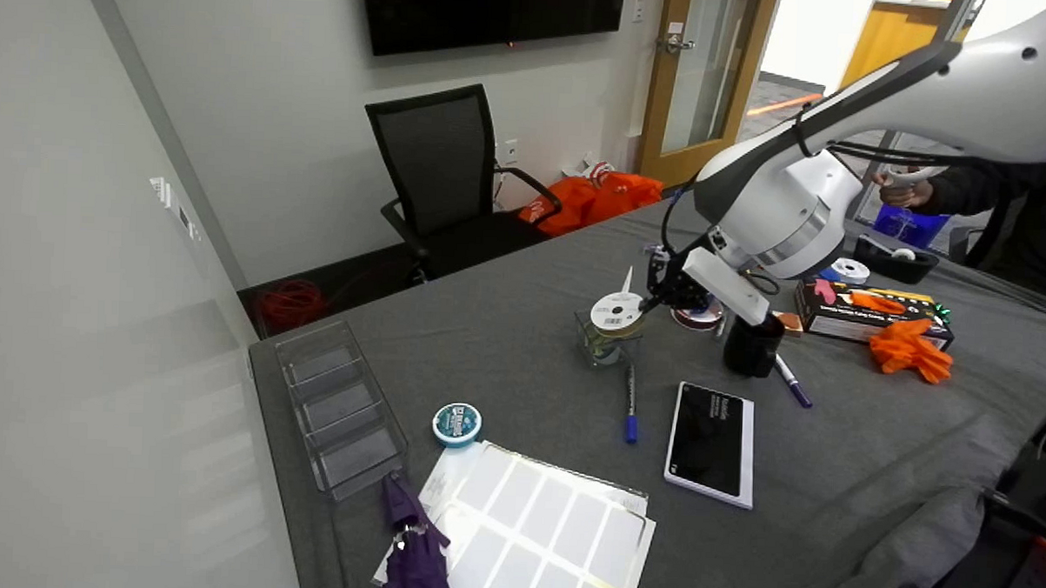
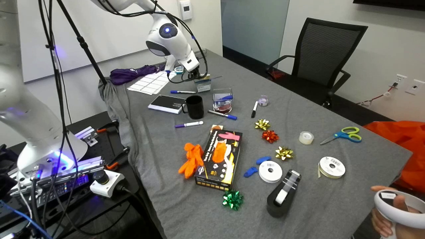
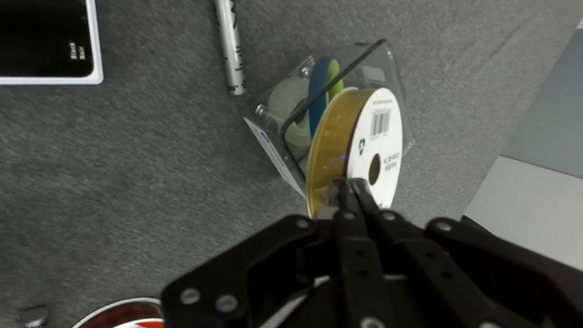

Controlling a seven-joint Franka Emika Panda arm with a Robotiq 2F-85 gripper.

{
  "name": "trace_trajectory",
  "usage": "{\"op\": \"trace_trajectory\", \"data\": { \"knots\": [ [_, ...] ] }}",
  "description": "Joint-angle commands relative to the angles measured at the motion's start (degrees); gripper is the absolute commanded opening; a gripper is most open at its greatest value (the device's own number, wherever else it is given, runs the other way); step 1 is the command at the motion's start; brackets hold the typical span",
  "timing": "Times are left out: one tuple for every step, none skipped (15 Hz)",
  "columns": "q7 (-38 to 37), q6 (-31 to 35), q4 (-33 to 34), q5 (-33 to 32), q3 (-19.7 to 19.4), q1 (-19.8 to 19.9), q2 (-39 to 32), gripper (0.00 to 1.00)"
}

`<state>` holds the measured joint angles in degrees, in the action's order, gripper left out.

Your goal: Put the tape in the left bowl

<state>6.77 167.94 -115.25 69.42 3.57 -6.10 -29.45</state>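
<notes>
The tape is a white flat roll with gold ribbon and a small dark centre hole (image 3: pixel 382 130). It also shows in an exterior view (image 1: pixel 616 311). My gripper (image 3: pixel 350 184) is shut on the tape's near edge, its fingertips pinching the white side. The left bowl looks like a clear square container (image 3: pixel 403 123) with blue, green and whitish things inside. It stands below the tape in both exterior views (image 1: pixel 589 344) (image 2: pixel 203 87). The tape is tilted over the container and hides part of its rim. I cannot tell whether they touch.
A second clear container (image 2: pixel 223 103) with a red roll stands near the first. A black mug (image 2: pixel 195 107), a black notebook (image 1: pixel 711 440) and a blue-capped marker (image 1: pixel 631 402) are close by. A glove box (image 2: pixel 219 157) and a tape dispenser (image 2: pixel 284 196) lie farther off.
</notes>
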Motion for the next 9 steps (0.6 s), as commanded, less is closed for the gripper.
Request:
{"op": "trace_trajectory", "data": {
  "knots": [
    [0.04, 2.21, 1.6, 0.58, 0.27, -0.68, -2.16, 0.28],
    [0.54, 1.99, 1.48, 0.76, 0.42, -0.51, -2.06, 0.34],
    [1.04, 1.5, 1.04, 0.92, 0.56, -0.27, -1.64, 0.41],
    [1.87, 0.99, 0.48, 1.33, 0.85, 0.16, -0.89, 0.49],
    [2.57, 0.75, 0.15, 1.67, 1.07, 0.47, -0.42, 0.55],
    [3.5, 0.3, -0.38, 2.1, 1.36, 0.87, 0.29, 0.63],
    [4.4, -0.11, -0.79, 2.52, 1.64, 1.27, 0.95, 0.69],
    [4.88, -0.53, -1.38, 2.41, 1.61, 1.4, 1.63, 0.77],
    [5.64, -1.3, -2.15, 1.96, 1.49, 1.65, 2.64, 0.83]
  ]
}}
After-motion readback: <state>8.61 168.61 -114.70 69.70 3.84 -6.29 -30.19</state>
